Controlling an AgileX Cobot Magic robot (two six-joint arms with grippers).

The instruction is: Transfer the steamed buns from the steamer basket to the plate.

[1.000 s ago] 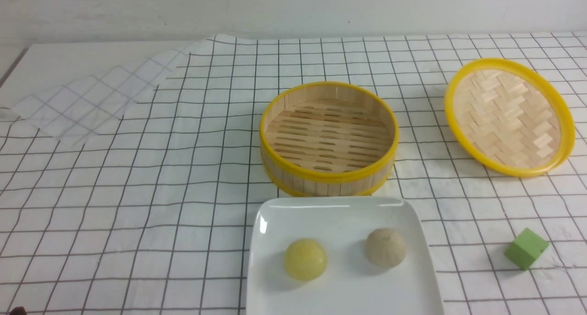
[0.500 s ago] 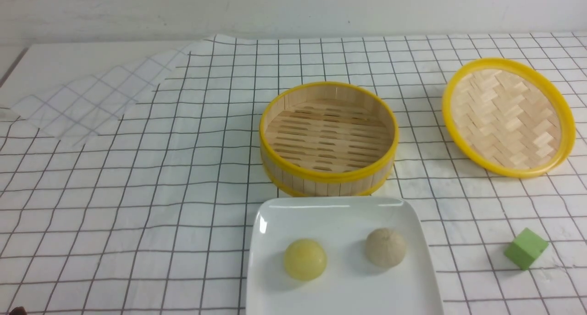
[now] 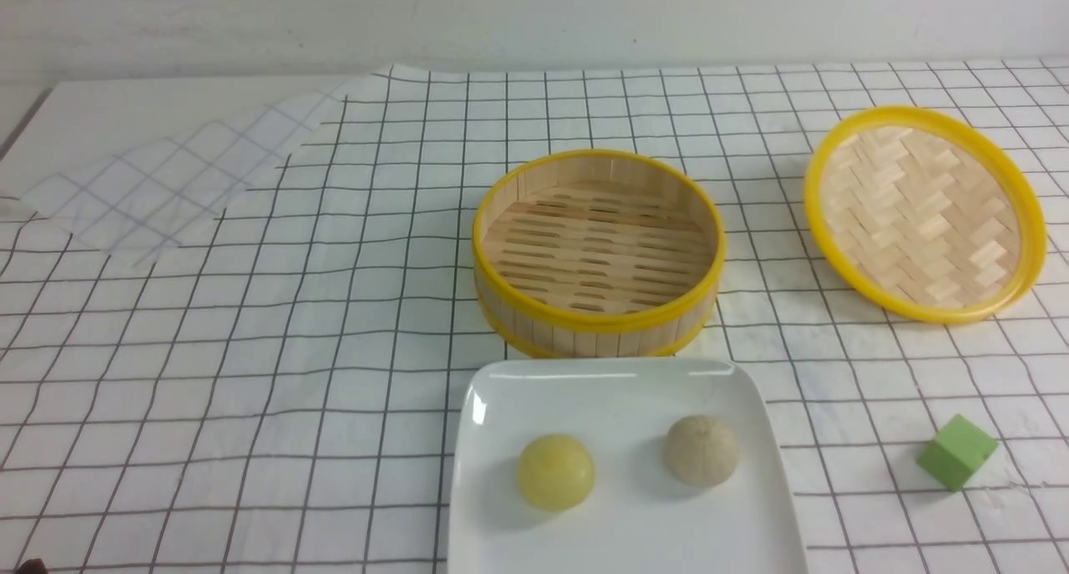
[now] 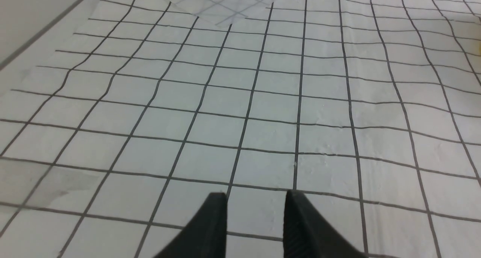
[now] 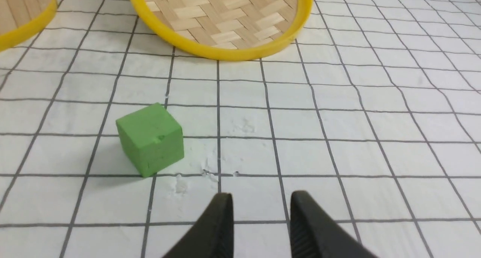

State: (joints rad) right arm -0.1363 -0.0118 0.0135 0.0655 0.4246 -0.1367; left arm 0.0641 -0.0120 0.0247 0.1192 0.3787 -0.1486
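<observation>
Both steamed buns sit on the white plate (image 3: 622, 507), just in front of the bamboo steamer basket (image 3: 598, 252): the smooth yellow bun (image 3: 555, 471) nearer the plate's left side, the pleated beige bun (image 3: 702, 449) toward its right, the two apart from each other. The basket is empty, so the task looks finished.

The left tool (image 4: 255, 209) hangs over bare checked cloth (image 3: 250, 348) on the tabletop, jaws parted with nothing between them. The right tool (image 5: 261, 209) is likewise parted and empty, with the green cube (image 5: 150, 143) near it and the woven lid (image 5: 221, 17) beyond the cube.

Little can go wrong unless an arm moves carelessly. A low sweep by the right tool could knock the cube or catch a cloth wrinkle. Dragging the cloth would tug the plate, and the domed buns could roll off its shallow rim.
</observation>
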